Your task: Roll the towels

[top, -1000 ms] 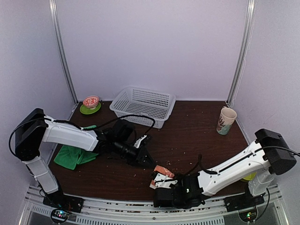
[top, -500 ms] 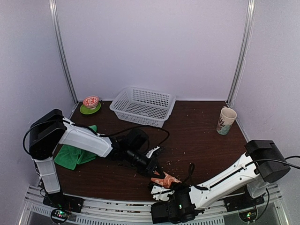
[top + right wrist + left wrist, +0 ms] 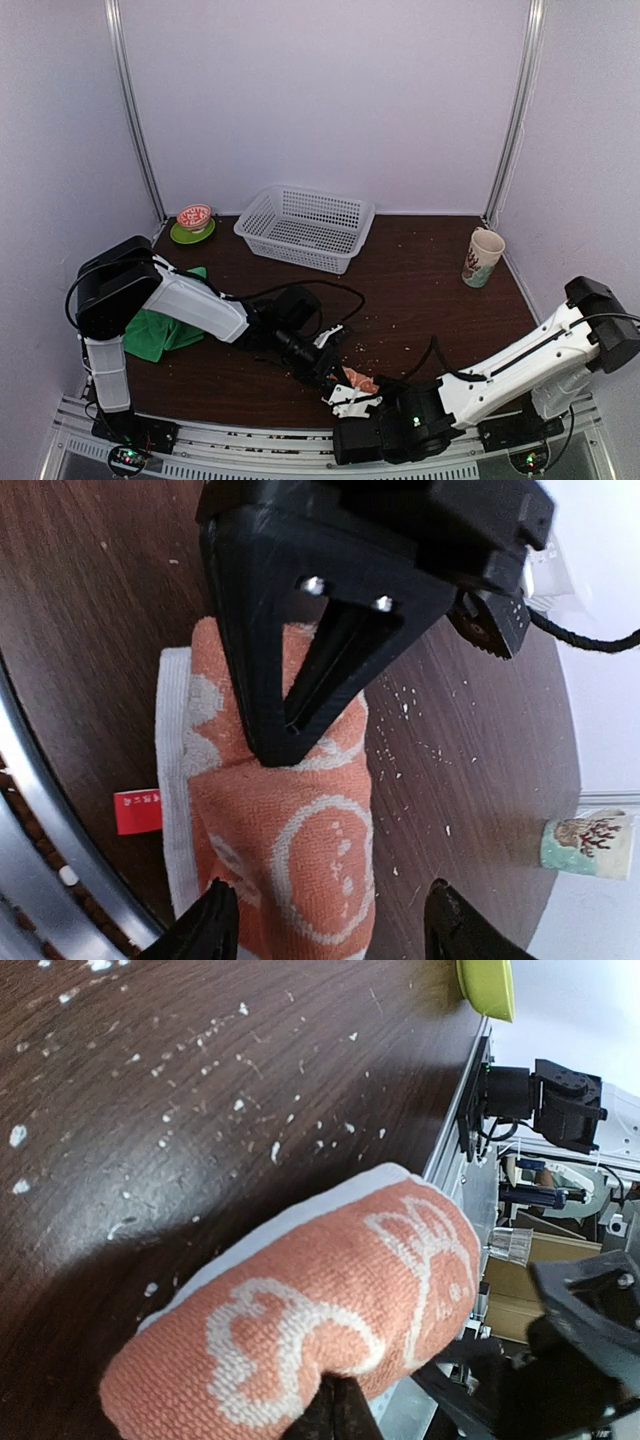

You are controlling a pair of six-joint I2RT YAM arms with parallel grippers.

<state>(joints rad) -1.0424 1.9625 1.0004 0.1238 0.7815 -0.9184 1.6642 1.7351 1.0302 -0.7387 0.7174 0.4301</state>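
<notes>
**Top external view**
- Orange towel point(image 3: 360, 381): a small orange-and-white bundle on the dark table point(image 3: 430, 300), close to the front edge, between my two arms. I cannot tell its long axis from here.
- Left gripper point(image 3: 336, 368): reaches in from the left, tip on the bundle's left side.
- Right gripper point(image 3: 352, 398): just on the near side of the bundle.
- Green towel point(image 3: 155, 335): plain bright green and crumpled, at the table's left edge beside the left arm, well apart from both grippers.
- Other stock: white basket point(image 3: 305, 228) at the back and cup point(image 3: 484, 257) at back right.

**Left wrist view**
- Orange towel point(image 3: 330, 1320): a plump roll of orange terry with white looped prints, a white edge showing along its upper side.
- The long axis runs from lower left to upper right.
- One dark finger point(image 3: 335, 1415) presses into the towel at the bottom of the frame.
- White crumbs point(image 3: 275, 1150) dot the table.

**Right wrist view**
- The left gripper point(image 3: 290, 740) has its black fingers meeting in a point, pinched closed on the towel's fold.
- The right gripper point(image 3: 330, 930) has its jaws wide apart, one fingertip at either side of the towel's near end, clamping nothing.
- The towel's long axis runs straight up the frame, away from the right gripper.
- The towel's white border is on the left, with a red tag point(image 3: 137, 811) beside it.
</notes>
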